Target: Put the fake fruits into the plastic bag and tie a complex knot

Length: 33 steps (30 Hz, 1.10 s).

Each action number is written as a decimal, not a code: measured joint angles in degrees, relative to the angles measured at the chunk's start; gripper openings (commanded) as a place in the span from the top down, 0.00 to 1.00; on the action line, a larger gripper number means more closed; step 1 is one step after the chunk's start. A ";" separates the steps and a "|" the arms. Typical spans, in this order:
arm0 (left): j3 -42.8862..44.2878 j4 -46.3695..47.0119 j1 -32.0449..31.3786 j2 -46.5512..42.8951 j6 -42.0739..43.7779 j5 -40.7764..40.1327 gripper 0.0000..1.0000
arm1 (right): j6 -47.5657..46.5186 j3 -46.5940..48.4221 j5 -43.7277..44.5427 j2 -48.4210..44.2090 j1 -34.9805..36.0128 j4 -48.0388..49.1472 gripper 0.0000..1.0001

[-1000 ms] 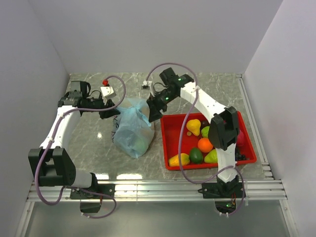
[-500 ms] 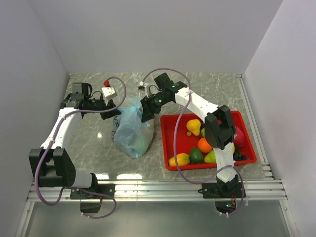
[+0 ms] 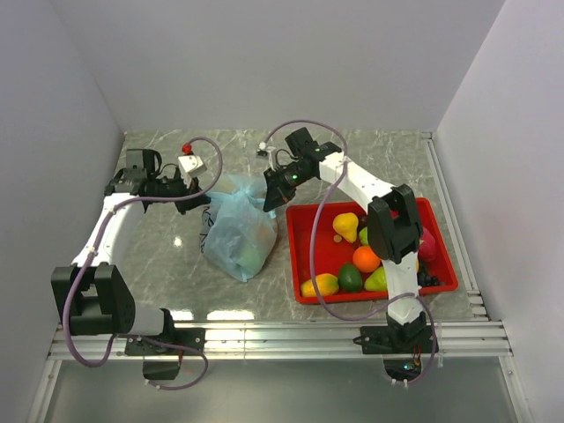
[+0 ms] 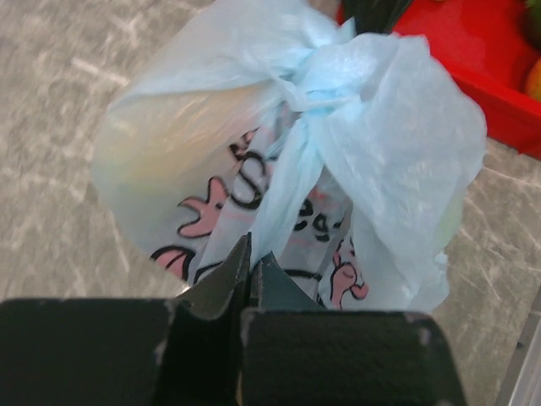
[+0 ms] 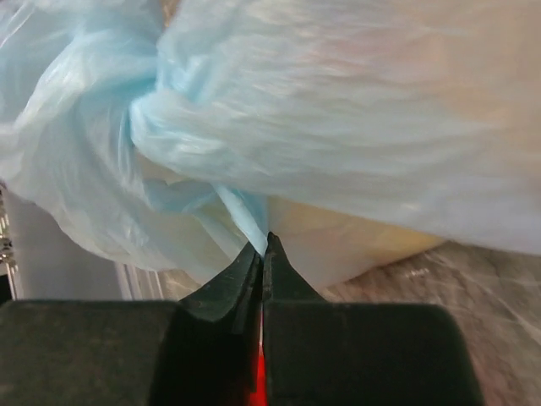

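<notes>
The light-blue plastic bag (image 3: 238,233) stands on the marble table left of the red tray, and pale fruit shapes show through its film (image 5: 363,228). Its handles are twisted into a knot (image 4: 314,74) on top. My left gripper (image 4: 254,247) sits at the bag's left side (image 3: 204,199), shut on a thin blue handle end. At the bag's right side (image 3: 270,201), my right gripper (image 5: 264,244) is shut on the other blue end. Several fake fruits (image 3: 354,257) lie in the tray: a pear, an orange, green and yellow pieces.
The red tray (image 3: 302,231) stands just right of the bag, under the right arm. A small white box with a red knob (image 3: 189,160) sits on top of my left wrist. Grey walls close in the left, back and right; a metal rail runs along the near edge.
Both grippers have shut on the bag's blue ends. The right gripper swung left toward the bag, then drew back slightly right; the left gripper barely shifted.
</notes>
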 measured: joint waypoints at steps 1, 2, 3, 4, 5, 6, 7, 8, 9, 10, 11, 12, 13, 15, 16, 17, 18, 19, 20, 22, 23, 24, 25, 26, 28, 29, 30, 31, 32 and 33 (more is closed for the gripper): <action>0.00 0.04 0.35 -0.02 -0.55 -0.66 1.00 | -0.74 0.00 0.35 -0.04 -0.33 -0.76 1.00; -0.02 0.15 0.61 -0.07 -1.73 -1.46 1.00 | -1.46 0.00 1.11 -0.20 -0.59 -1.33 1.00; -0.22 0.57 0.76 -0.17 -3.06 -2.54 1.00 | -2.19 -0.02 1.84 -0.48 -0.70 -1.81 1.00; -0.37 0.76 0.87 -0.37 -4.37 -3.48 1.00 | -2.84 -0.13 2.89 -1.05 -0.70 -1.99 1.00; -0.61 1.09 0.98 -0.61 -5.68 -4.48 1.00 | -3.32 -0.24 3.69 -1.62 -0.68 -2.14 1.00; -1.01 1.68 1.16 -1.05 -7.48 -5.97 1.00 | -3.96 -0.55 5.25 -2.62 -0.61 -2.03 1.00; -1.44 2.36 1.33 -1.57 -9.31 -7.63 1.00 | -4.50 -0.74 6.62 -3.67 -0.50 -2.03 1.00; -1.88 3.02 1.57 -2.14 -10.95 -9.55 1.00 | -5.11 -0.94 8.13 -4.94 -0.42 -1.77 1.00; -2.27 3.50 1.79 -2.78 -12.20 -11.52 1.00 | -5.51 -0.94 9.29 -5.84 -0.35 -1.68 1.00; -2.58 3.80 1.95 -3.34 -13.09 -13.42 1.00 | -6.29 -0.94 11.08 -6.93 -0.22 -1.27 1.00; -2.89 4.09 2.12 -3.78 -13.55 -14.64 1.00 | -6.75 -0.94 12.20 -7.61 -0.13 -1.05 1.00; -3.54 4.55 2.38 -4.35 -13.99 -16.20 1.00 | -7.45 -0.94 13.57 -8.24 -0.04 -0.85 1.00; -4.13 4.85 2.80 -4.74 -14.10 -17.27 1.00 | -8.11 -0.94 14.93 -8.70 0.02 -0.72 1.00; -5.95 5.64 4.09 -5.42 -14.29 -19.10 1.00 | -9.31 -1.40 17.16 -9.14 0.07 -0.09 1.00; -6.91 5.97 4.74 -5.68 -14.34 -19.80 1.00 | -9.79 -1.99 18.14 -9.25 0.07 0.31 1.00; -7.85 6.27 5.60 -5.79 -14.40 -20.37 1.00 | -10.27 -2.82 18.75 -9.33 0.07 0.66 1.00; -8.59 6.43 6.43 -5.81 -14.47 -20.76 1.00 | -10.67 -3.63 19.23 -9.40 0.04 0.98 1.00; -9.29 6.54 7.52 -5.81 -14.51 -21.11 1.00 | -11.13 -4.59 19.65 -9.40 -0.02 1.20 1.00; -9.92 6.51 8.83 -5.81 -14.51 -21.44 1.00 | -11.52 -5.55 20.09 -9.40 -0.17 1.46 1.00; -10.58 6.49 11.39 -5.79 -14.53 -21.42 1.00 | -12.52 -7.28 20.28 -9.40 -0.74 2.10 1.00; -10.69 6.38 12.52 -5.70 -14.56 -21.22 1.00 | -12.98 -8.07 20.22 -9.40 -1.01 2.86 1.00; -10.73 6.38 13.60 -5.62 -14.58 -20.81 1.00 | -13.44 -8.72 20.15 -9.40 -1.18 3.67 1.00; -10.73 6.40 14.53 -5.53 -14.69 -20.41 1.00 | -13.79 -9.16 20.09 -9.40 -1.27 4.26 1.00; -10.73 6.38 15.23 -5.42 -14.78 -20.11 1.00 | -14.19 -9.62 19.78 -9.40 -1.27 4.98 1.00; -10.73 6.23 16.57 -4.81 -14.97 -19.17 1.00 | -14.69 -9.79 19.08 -9.40 -1.27 5.62 1.00; -10.60 5.81 17.00 -4.42 -15.02 -18.67 1.00 | -14.73 -9.46 18.82 -9.40 -1.27 5.46 1.00; -10.27 5.20 17.25 -4.11 -15.08 -18.25 1.00 | -14.73 -9.05 18.62 -9.40 -1.27 5.22 1.00; -9.77 4.70 17.46 -4.07 -15.19 -17.90 1.00 | -14.69 -8.04 18.40 -9.40 -1.27 4.37 1.00; -8.81 4.11 17.66 -4.07 -15.41 -17.49 1.00 | -14.58 -6.49 18.27 -9.38 -1.27 3.39 1.00; -7.45 3.45 17.90 -4.13 -15.50 -17.09 1.00 | -14.29 -4.81 18.03 -9.38 -1.27 2.51 1.00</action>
